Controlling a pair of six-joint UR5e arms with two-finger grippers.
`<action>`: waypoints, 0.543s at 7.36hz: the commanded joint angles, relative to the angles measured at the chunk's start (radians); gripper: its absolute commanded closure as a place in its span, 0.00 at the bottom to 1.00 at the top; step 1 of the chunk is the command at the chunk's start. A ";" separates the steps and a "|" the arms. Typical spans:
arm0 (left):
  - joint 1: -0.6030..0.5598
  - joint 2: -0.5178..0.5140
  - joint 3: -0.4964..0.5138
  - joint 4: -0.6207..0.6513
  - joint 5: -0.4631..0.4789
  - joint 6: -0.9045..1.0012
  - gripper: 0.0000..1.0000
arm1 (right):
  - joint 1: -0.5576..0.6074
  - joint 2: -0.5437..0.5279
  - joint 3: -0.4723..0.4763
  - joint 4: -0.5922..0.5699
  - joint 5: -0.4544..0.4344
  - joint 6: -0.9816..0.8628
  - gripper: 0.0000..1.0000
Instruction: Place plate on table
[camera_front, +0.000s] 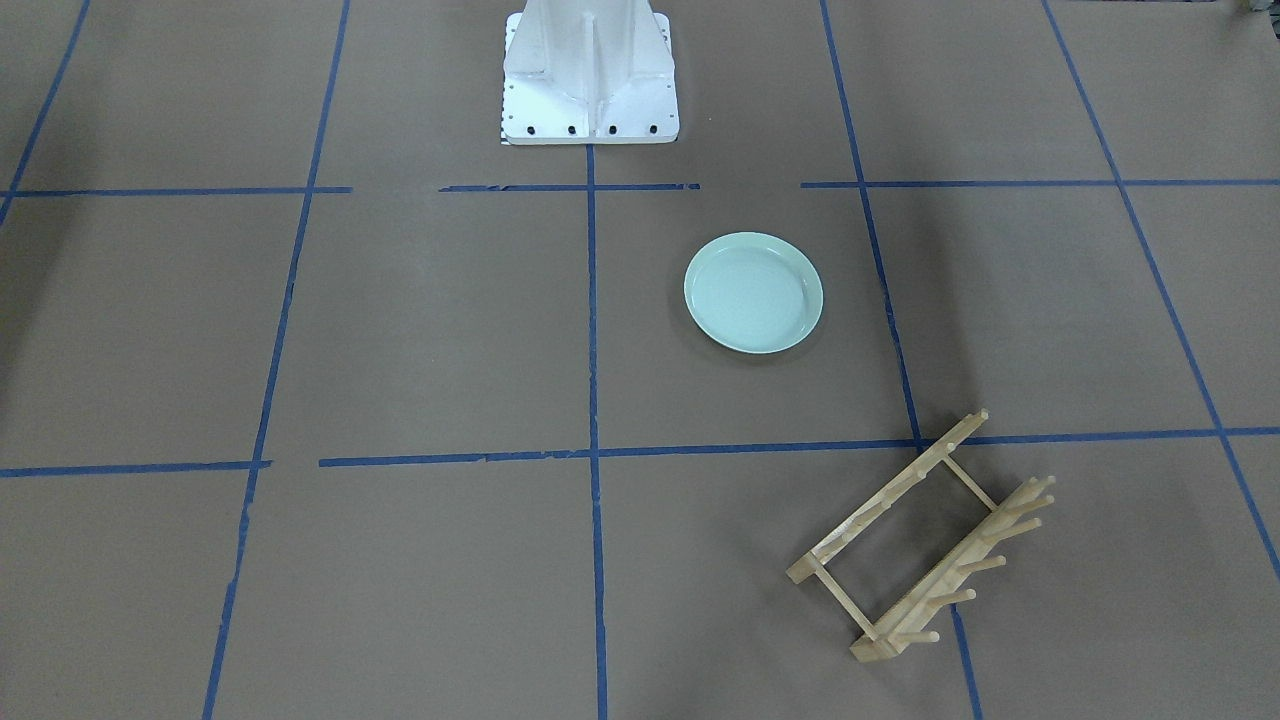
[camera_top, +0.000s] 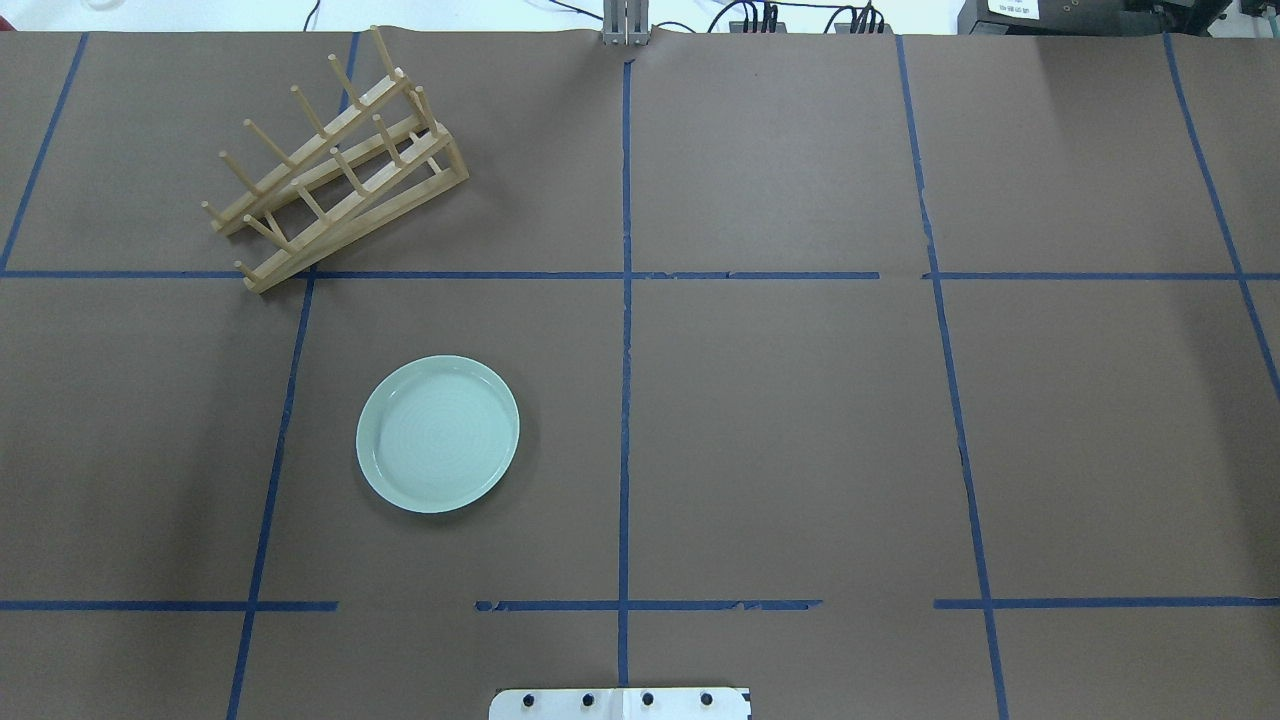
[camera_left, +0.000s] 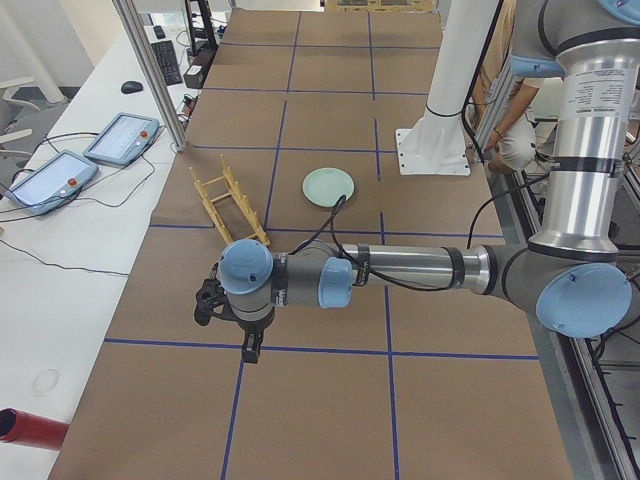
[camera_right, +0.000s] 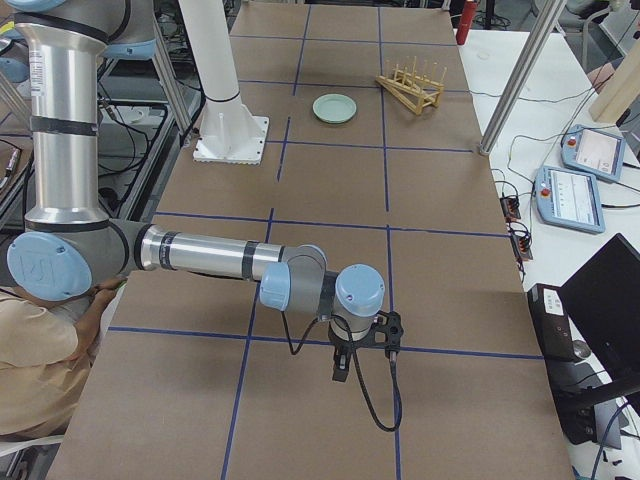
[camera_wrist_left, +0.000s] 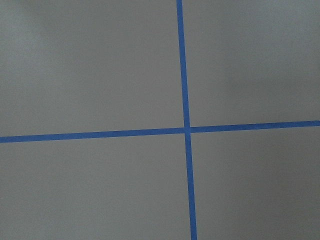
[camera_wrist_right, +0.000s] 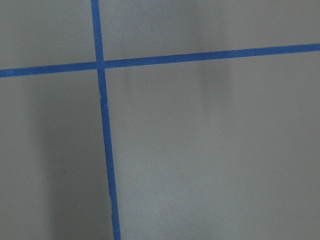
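Observation:
The pale mint-green plate (camera_front: 753, 292) lies flat on the brown table (camera_front: 420, 340), apart from the wooden rack; it also shows in the overhead view (camera_top: 438, 434) and both side views (camera_left: 328, 185) (camera_right: 334, 108). Nothing touches it. My left gripper (camera_left: 250, 348) hangs over the table far from the plate, seen only in the exterior left view. My right gripper (camera_right: 340, 366) hangs over the far end of the table, seen only in the exterior right view. I cannot tell whether either is open or shut. Both wrist views show only brown paper (camera_wrist_left: 100, 75) (camera_wrist_right: 210, 150) and blue tape.
A light wooden peg rack (camera_front: 925, 540) (camera_top: 335, 160) stands empty beside the plate's square. The white robot base (camera_front: 590, 75) is at the table's edge. Tablets (camera_left: 90, 160) lie on a side bench. A person (camera_right: 40, 370) sits by the right arm.

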 joint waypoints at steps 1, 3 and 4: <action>0.033 -0.001 -0.034 -0.002 0.018 -0.140 0.00 | 0.000 -0.001 0.000 0.000 0.000 0.000 0.00; 0.041 0.001 -0.031 -0.048 0.018 -0.137 0.00 | 0.000 0.001 0.000 0.000 0.000 0.000 0.00; 0.044 0.011 -0.048 -0.062 0.018 -0.131 0.00 | 0.000 0.001 0.000 0.000 0.000 0.000 0.00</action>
